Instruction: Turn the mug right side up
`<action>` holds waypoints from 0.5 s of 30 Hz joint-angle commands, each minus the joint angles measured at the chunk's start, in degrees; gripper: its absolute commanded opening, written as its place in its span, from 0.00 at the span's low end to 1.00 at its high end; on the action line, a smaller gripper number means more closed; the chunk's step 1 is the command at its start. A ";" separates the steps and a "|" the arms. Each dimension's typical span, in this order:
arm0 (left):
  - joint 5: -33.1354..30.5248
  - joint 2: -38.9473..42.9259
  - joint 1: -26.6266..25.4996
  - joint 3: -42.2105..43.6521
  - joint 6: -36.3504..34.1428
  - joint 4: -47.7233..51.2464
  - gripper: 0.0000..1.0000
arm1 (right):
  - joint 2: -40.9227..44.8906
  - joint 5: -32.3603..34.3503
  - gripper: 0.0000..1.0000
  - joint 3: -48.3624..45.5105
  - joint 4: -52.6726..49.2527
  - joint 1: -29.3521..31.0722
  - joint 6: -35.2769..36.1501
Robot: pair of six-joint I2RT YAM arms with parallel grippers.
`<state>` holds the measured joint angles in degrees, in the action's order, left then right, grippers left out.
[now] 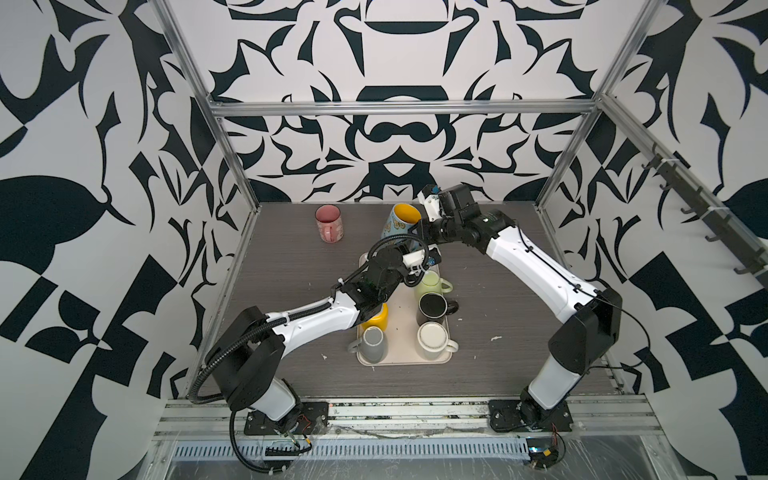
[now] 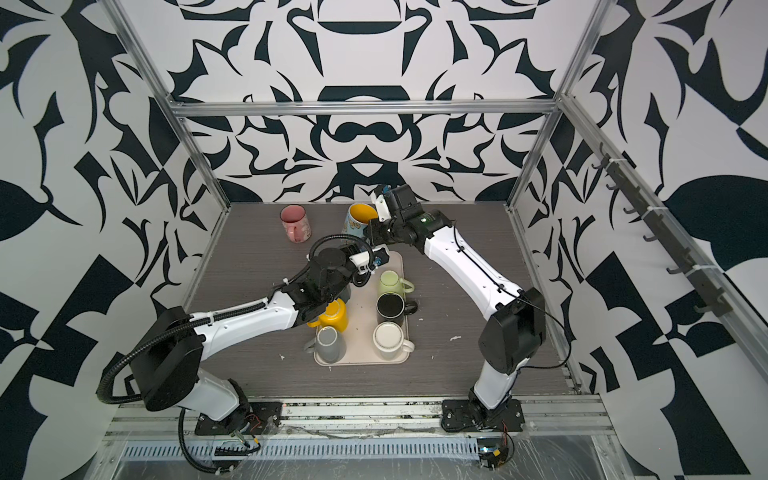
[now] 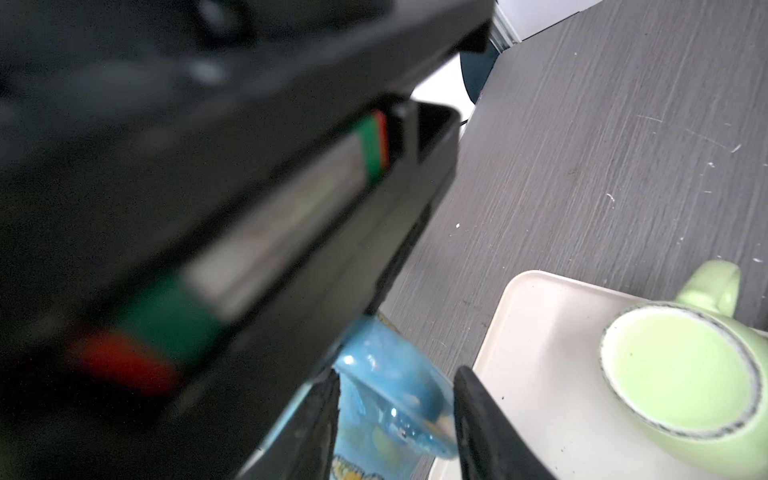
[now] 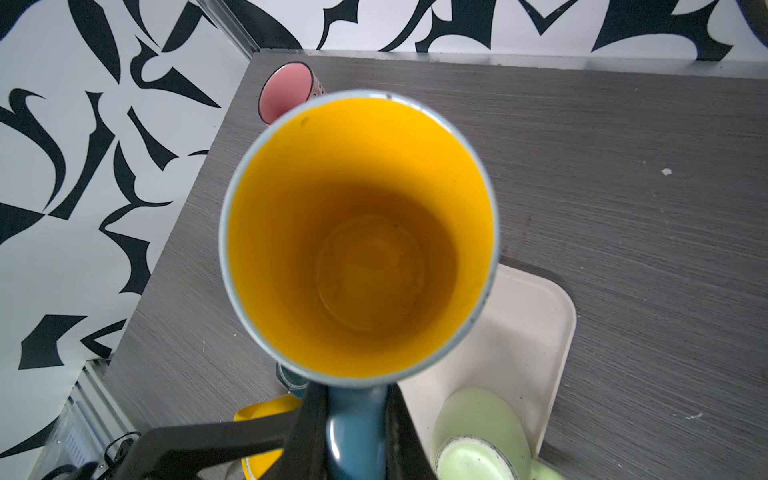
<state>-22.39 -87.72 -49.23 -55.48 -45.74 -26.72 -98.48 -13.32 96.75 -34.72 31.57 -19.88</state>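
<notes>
Since the blue mug already shows its mouth upward, what seems left is a careful set-down. Nearest the arm bases, the tray [image 1: 401, 332] carries several other mugs, those in clear view standing mouth-down. Over the tray's far half, the left end effector [image 3: 395, 399] has its jaws partly parted, straddling a pale blue part of the blue mug [image 1: 400, 222]. Whether its pads touch the mug cannot be told. Just beyond the tray's far end, that mug is mouth-up and slightly tilted, with its yellow inside showing. The right end effector [image 4: 355, 419] holds it by the handle, jaws clamped close. Its base is off the tabletop [image 1: 282, 274]. Farthest back, a pink mug [image 1: 328, 222] stands upright. The blue mug looks like glazed ceramic: stiff, fairly heavy, slick and breakable. The handle is the sure hold, though the body's weight hangs to one side and may try to pivot in the jaws, so a slow, level lowering seems wise.
</notes>
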 commanded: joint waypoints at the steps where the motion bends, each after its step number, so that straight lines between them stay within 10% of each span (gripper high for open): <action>1: -3.88 5.82 1.51 -1.66 1.77 -11.41 0.48 | -1.40 0.03 0.00 2.36 -0.47 0.32 0.63; 15: -4.50 11.21 1.51 1.81 2.76 -6.33 0.49 | -9.09 -0.92 0.00 8.80 7.65 -1.53 -1.19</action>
<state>-25.67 -77.67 -47.86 -54.87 -43.33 -32.32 -110.98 -12.80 99.50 -36.67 30.50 -20.47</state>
